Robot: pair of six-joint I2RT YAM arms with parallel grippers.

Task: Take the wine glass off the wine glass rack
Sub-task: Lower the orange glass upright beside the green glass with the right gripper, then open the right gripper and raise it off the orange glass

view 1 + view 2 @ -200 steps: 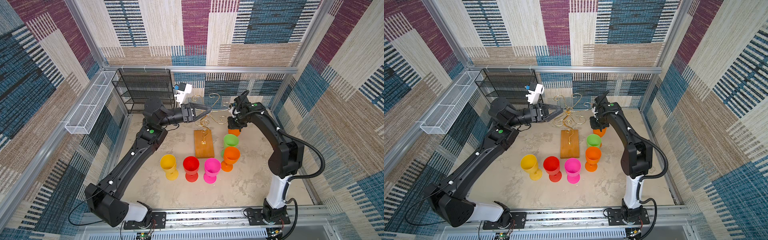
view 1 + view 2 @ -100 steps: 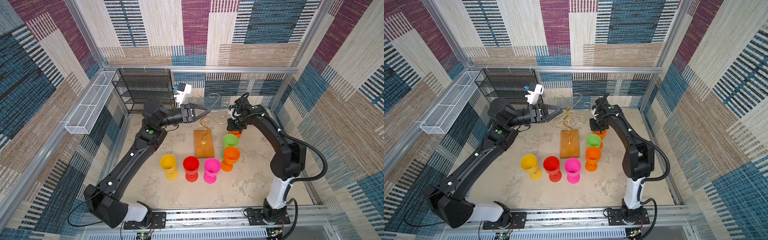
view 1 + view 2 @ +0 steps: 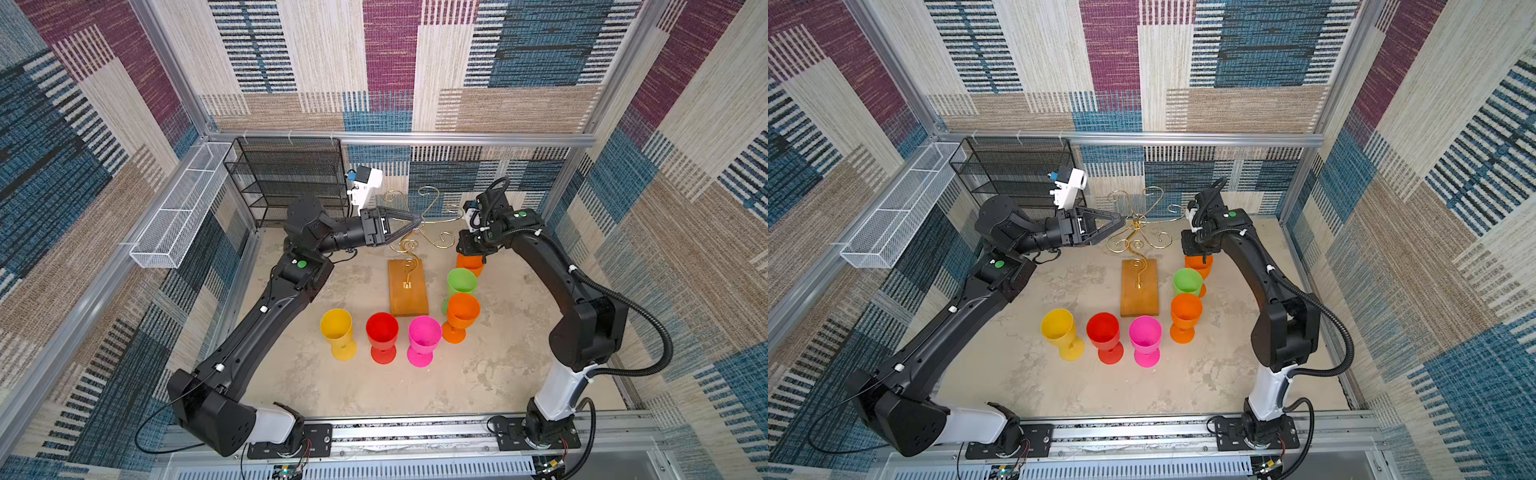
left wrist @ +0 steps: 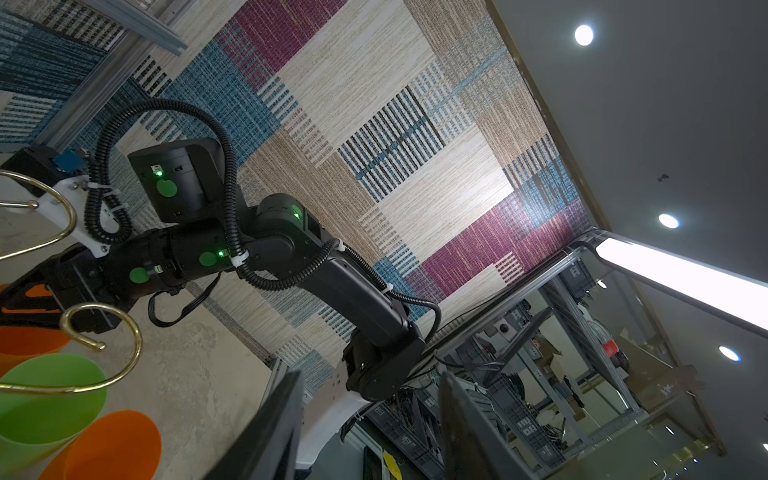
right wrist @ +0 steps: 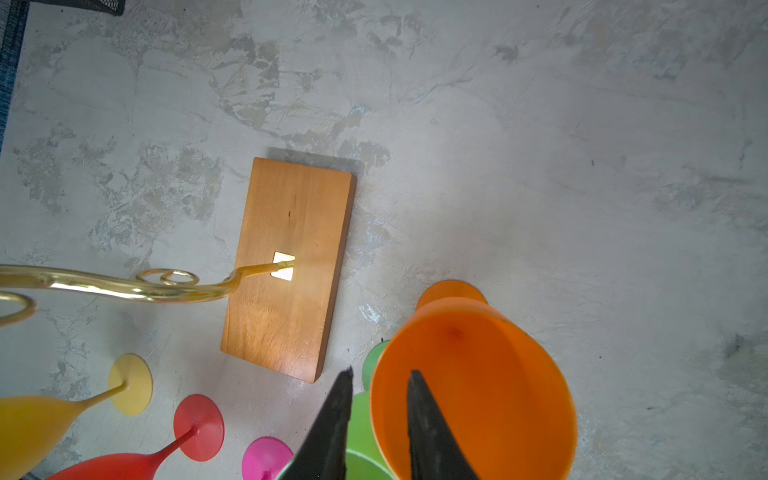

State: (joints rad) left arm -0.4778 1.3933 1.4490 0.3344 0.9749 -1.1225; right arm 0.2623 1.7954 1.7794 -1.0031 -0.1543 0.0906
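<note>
The right hand (image 5: 380, 371) has let go of the orange wine glass (image 3: 470, 266), just right of the wine glass rack (image 3: 409, 291) in both top views, and the left hand (image 3: 417, 220) is open, so lift the right hand straight, clear of the green glass (image 3: 461, 282), then draw it away.

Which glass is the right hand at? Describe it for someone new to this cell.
Start at the gold wine glass rack mid-table; three glasses line up on the right arm's side of it. Yours is the orange glass farthest back, behind the green glass. Unlike the front orange glass, its rim sits just below the fingers of the right hand.
</note>
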